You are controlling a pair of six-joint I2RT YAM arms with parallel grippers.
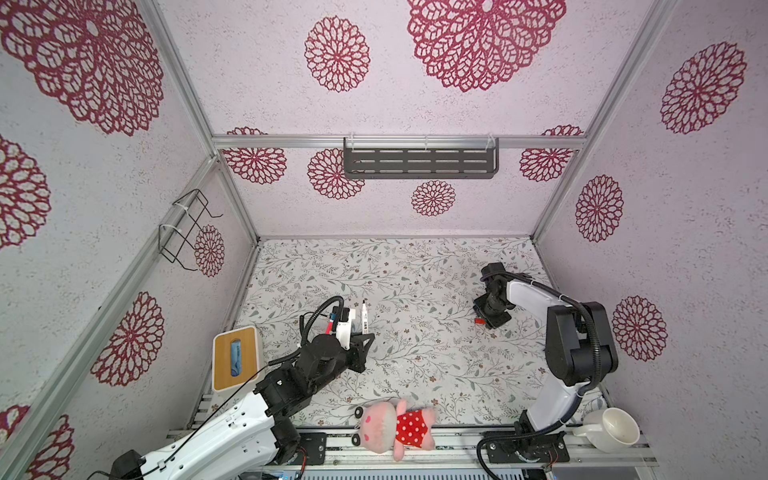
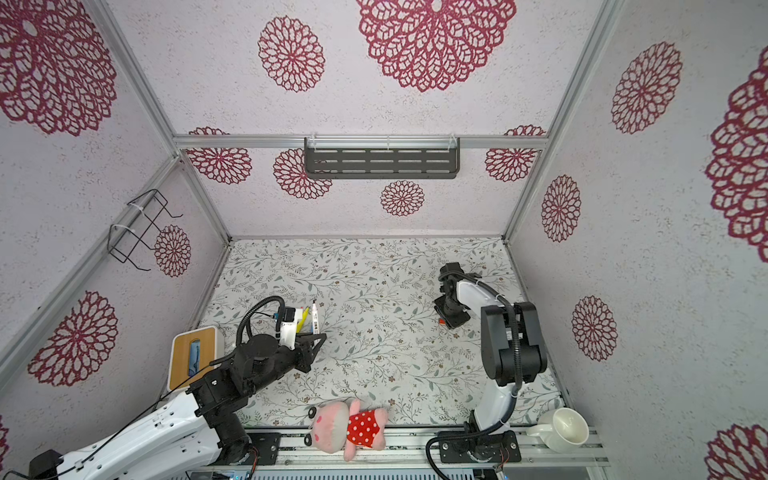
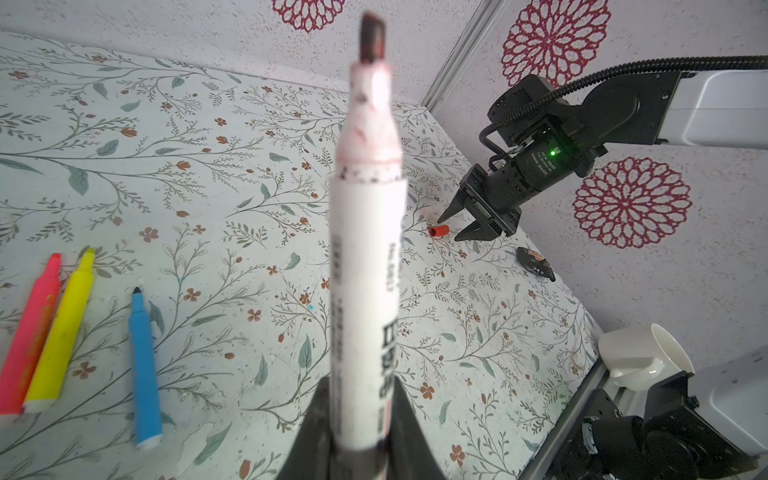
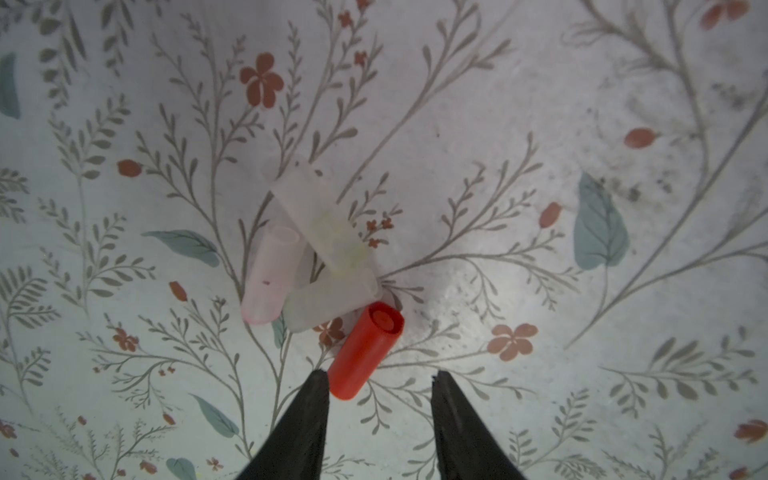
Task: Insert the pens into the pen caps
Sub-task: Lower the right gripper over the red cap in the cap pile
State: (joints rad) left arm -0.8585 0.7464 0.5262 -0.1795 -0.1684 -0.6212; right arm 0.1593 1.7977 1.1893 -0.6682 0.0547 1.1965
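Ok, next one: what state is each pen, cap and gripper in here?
left gripper: shut on white pen.
white pen: uncapped, held by left gripper.
right gripper: open, poised at red cap, not gripping.
red cap: lying loose on the table.
pink pen: uncapped, lying flat.
yellow pen: uncapped, lying flat.
blue pen: uncapped, lying flat.
pale caps: empty, lying clustered.

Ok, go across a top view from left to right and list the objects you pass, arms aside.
wooden-topped box → white pen → red cap → white cup. The plush toy is left out, because its span overlaps the pen's.
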